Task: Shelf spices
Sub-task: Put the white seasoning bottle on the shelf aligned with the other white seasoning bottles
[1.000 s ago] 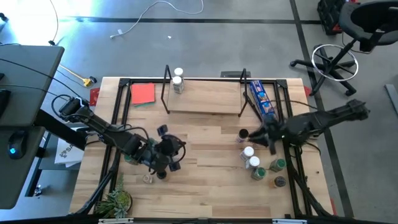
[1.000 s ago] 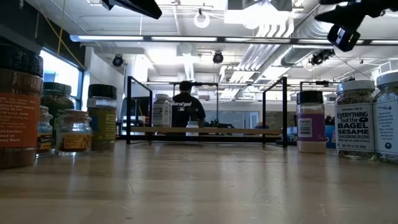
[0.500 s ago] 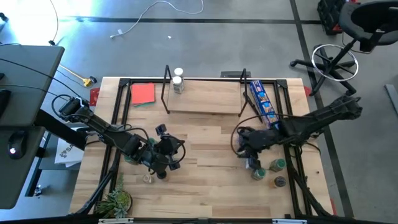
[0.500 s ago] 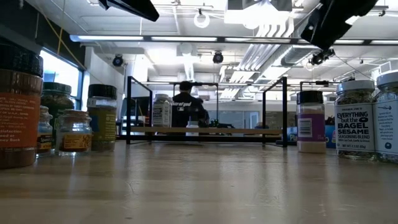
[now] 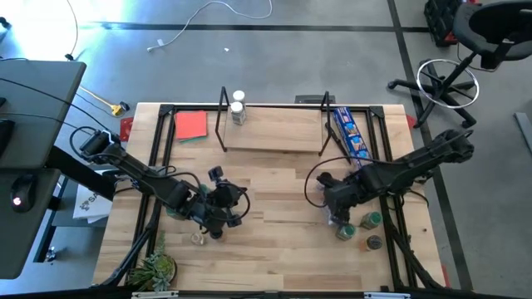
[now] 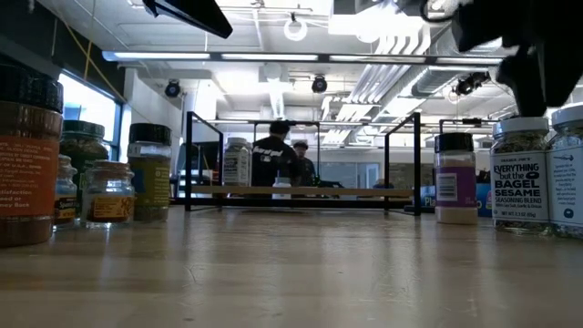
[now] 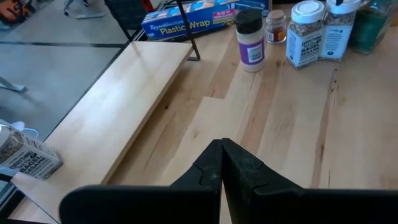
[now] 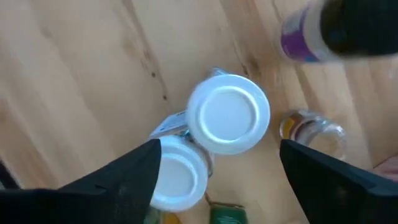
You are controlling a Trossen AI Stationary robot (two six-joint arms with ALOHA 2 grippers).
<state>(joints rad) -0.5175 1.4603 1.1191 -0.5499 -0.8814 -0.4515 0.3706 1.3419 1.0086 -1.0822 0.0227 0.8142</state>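
step: picking a jar | right gripper (image 8: 217,162) spread wide above white-lidded jar (image 8: 229,114) | left gripper (image 7: 222,163) closed, empty, waiting | next: descend, close, carry to shelf (image 5: 274,130)

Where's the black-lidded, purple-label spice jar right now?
In the low view the purple-label jar stands on the table's right side, beside the bagel seasoning jar; the open right gripper hangs above that cluster.

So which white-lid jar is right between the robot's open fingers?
The higher white-lidded jar, centred under the open right gripper. The other white-lidded jar sits off beside one finger, partly tucked under the first.
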